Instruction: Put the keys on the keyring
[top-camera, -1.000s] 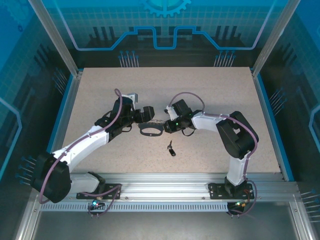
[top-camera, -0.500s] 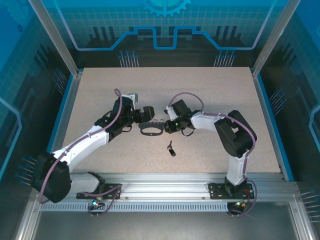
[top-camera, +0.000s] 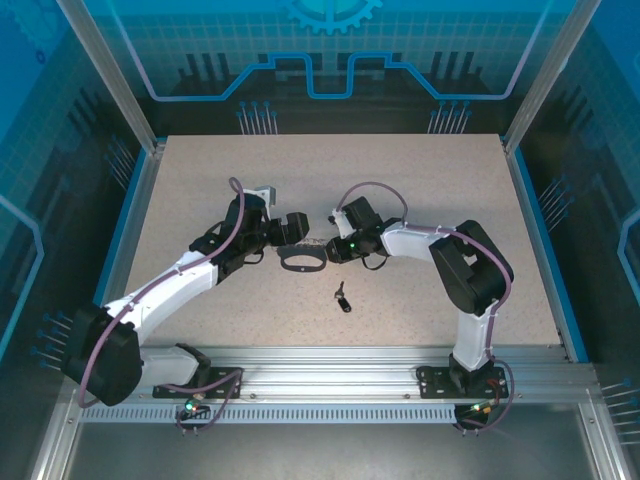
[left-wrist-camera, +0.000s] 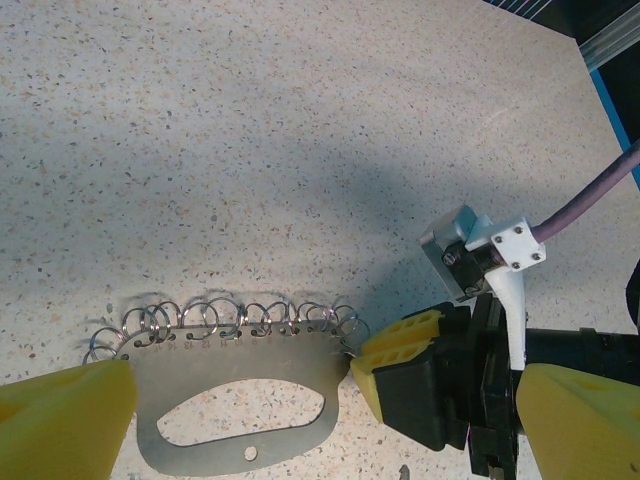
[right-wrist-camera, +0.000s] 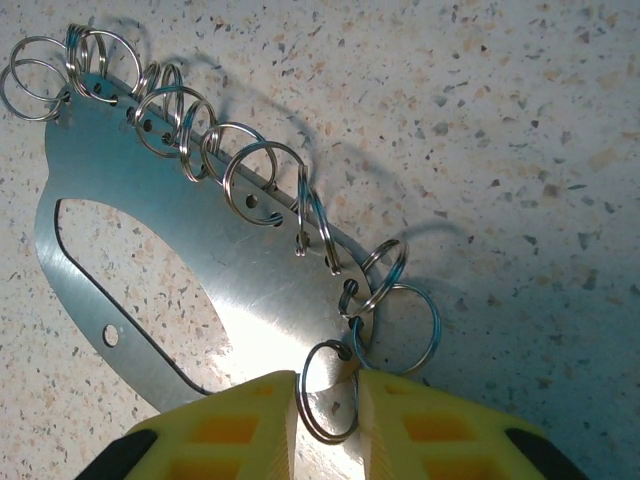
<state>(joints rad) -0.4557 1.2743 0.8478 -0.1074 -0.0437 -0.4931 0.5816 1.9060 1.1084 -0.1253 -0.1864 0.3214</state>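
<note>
The left arm (top-camera: 165, 290) and right arm (top-camera: 415, 240) have white shells, black joints and a purple cable (top-camera: 237, 195) each. The right gripper (right-wrist-camera: 325, 425) has yellow fingers (right-wrist-camera: 230, 425) and, apparently, a small green light (top-camera: 351, 243).

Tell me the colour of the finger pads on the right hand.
Yellow; the pads show best in the right wrist view.

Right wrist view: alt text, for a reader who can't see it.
A flat metal keyring, its edge lined with small split rings, lies on a speckled table. At the bottom, the right hand has its yellow fingertips nearly together, with one end ring in the gap.
</note>
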